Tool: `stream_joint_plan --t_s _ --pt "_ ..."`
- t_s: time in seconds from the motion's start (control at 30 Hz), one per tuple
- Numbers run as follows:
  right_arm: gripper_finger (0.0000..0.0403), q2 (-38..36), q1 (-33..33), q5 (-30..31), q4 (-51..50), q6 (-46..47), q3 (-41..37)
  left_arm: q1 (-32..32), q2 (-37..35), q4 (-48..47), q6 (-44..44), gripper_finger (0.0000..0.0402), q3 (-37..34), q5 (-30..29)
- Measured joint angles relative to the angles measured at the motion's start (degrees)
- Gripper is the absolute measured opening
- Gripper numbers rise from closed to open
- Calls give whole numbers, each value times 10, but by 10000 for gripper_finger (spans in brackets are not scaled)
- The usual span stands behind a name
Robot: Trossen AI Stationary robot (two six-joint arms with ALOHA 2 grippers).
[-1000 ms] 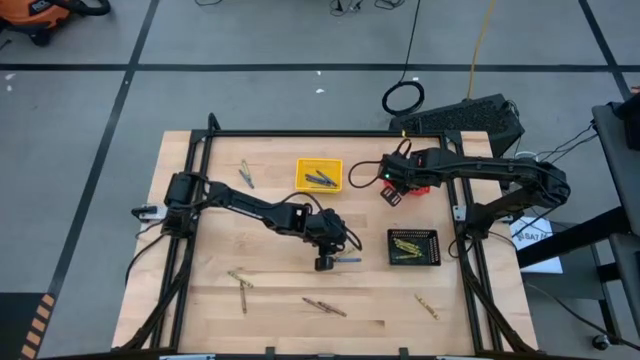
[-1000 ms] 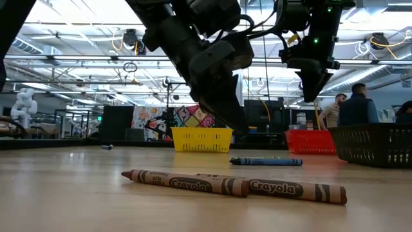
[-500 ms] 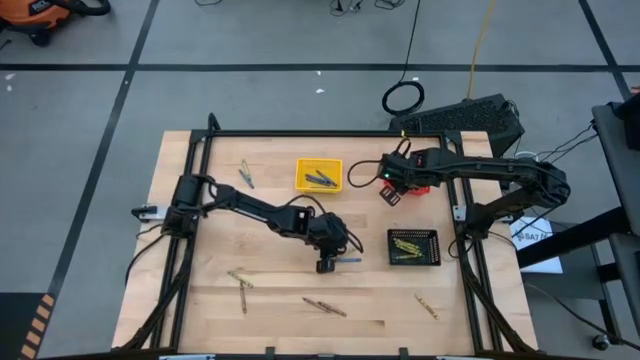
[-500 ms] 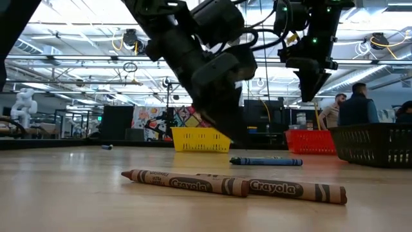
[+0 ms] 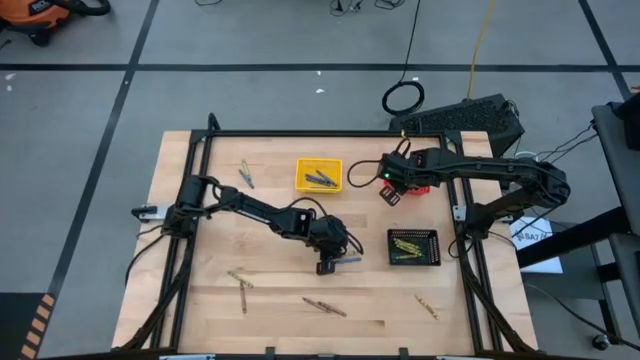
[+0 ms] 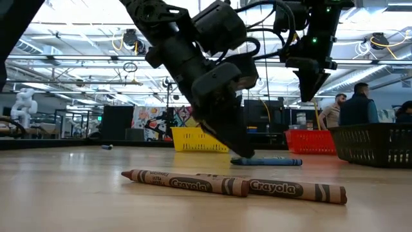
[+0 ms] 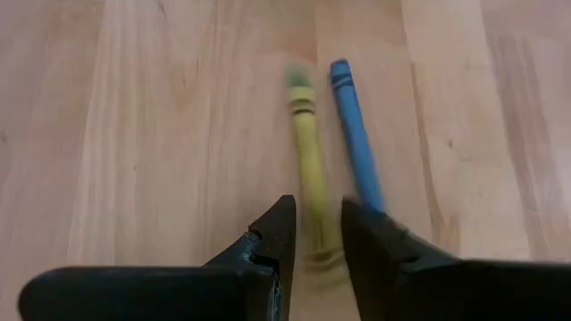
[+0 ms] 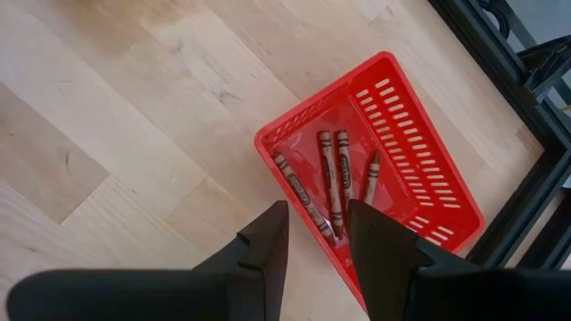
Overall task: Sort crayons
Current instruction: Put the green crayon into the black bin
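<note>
Nearest the front edge of the wooden table (image 5: 200, 290) lie loose crayons: two brown crayons (image 6: 235, 185) end to end near the middle of that edge, a yellow crayon (image 5: 427, 306) toward the front right corner, and another yellow one and a brown one toward the front left. Farther in, near the middle of the table, the left gripper (image 7: 314, 245) is lowered to the wood over a pair of crayons lying side by side, a yellow crayon (image 7: 310, 156) and a blue crayon (image 7: 355, 134). Its fingers (image 7: 272, 236) stand slightly apart with the yellow crayon's near end in the gap between them; the blue one runs just beside the other finger, and whether the pads already press on the yellow crayon is hard to tell from the blur. To the right of this, by the right edge, a black basket (image 5: 414, 247) holds yellow crayons. Beyond, toward the back edge, a yellow basket (image 5: 319, 174) holds blue-grey crayons, and two more crayons (image 5: 246, 174) lie on the wood to its left. The right gripper (image 8: 314, 241) hangs above the near rim of the red basket (image 8: 419, 169) at the back right, fingers slightly parted and holding nothing; four brown crayons (image 8: 332, 174) lie inside. People stand in the room behind.
</note>
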Motion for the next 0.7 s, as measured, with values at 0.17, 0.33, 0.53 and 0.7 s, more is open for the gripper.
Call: stream_joint_plan --t_s 0.17,0.33,0.53,0.7 --pt "105 0 0 0 0 -2 0 0 6 3 -1 83 0 0" --pt "105 0 0 0 0 -2 0 0 9 4 0 83 0 2" --pt "105 0 0 0 0 -2 0 2 9 -1 18 82 0 -2" --pt "105 0 0 0 0 -2 0 5 9 -3 26 37 0 -4"
